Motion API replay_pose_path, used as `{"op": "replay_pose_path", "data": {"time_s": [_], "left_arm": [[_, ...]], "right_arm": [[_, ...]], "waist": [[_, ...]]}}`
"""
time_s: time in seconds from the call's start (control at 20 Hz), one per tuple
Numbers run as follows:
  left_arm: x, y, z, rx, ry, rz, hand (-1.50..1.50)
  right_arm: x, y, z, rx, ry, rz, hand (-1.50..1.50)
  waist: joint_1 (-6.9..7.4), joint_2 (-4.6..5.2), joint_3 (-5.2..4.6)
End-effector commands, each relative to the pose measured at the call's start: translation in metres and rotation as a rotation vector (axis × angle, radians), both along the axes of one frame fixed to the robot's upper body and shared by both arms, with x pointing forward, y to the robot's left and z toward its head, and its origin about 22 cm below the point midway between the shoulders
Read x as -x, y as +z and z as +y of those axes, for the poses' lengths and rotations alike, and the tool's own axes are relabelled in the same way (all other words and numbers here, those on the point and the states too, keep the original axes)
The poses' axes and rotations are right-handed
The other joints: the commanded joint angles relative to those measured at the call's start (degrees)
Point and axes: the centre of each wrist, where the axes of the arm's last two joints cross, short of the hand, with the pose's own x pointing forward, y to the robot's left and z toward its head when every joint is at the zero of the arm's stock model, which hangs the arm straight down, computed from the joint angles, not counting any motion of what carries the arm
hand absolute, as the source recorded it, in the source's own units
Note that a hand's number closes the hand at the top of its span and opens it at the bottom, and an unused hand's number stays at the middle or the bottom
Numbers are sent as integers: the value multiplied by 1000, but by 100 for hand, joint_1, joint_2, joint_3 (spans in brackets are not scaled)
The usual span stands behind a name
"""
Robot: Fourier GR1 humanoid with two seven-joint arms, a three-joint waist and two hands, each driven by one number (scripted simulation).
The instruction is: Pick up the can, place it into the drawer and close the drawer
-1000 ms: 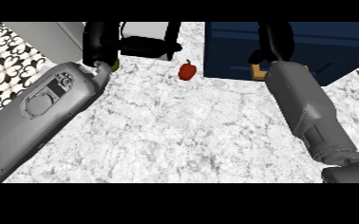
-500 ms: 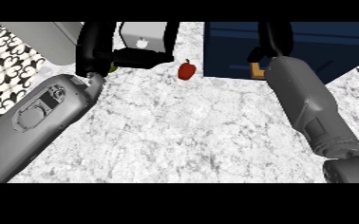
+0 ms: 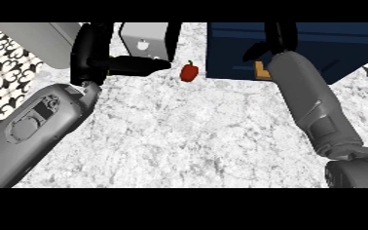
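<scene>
The open drawer [image 3: 233,48] shows as a dark blue box at the upper right. A small orange handle [image 3: 259,71] sits at its near edge, half hidden by my right wrist. My right hand [image 3: 277,38] hangs over the drawer just beyond the handle, its fingers pointing away and its thumb spread to the left; nothing is held in it. At the upper left my left hand [image 3: 92,53] stands with fingers up and its thumb stretched right toward a red pepper.
A small red pepper [image 3: 189,71] lies on the marble counter [image 3: 194,126] just left of the drawer. A light grey box [image 3: 146,40] stands behind it. A patterned wall or panel [image 3: 16,73] runs along the left edge.
My left hand has shifted, and its thumb now lies lower, pointing at the pepper. The left forearm has swung a little. The right arm, handle and pepper have barely moved.
</scene>
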Motion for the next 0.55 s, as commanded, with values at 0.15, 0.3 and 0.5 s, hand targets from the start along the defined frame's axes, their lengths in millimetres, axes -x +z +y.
{"op": "replay_pose_path", "data": {"time_s": [0.15, 0.3, 0.5], "left_arm": [[15, -25, 15, -15, 27, 14, -150], [11, -21, 9, 6, 14, 0, -150], [12, -22, 17, 17, 36, 18, -150]], "right_arm": [[-10, 30, 26, -408, 85, -62, -150], [-10, 29, 36, -531, 121, -39, -150], [-10, 27, 37, -539, 129, -47, -150]], "waist": [[28, -115, -20], [-49, -63, -23], [-64, -70, -29]]}}
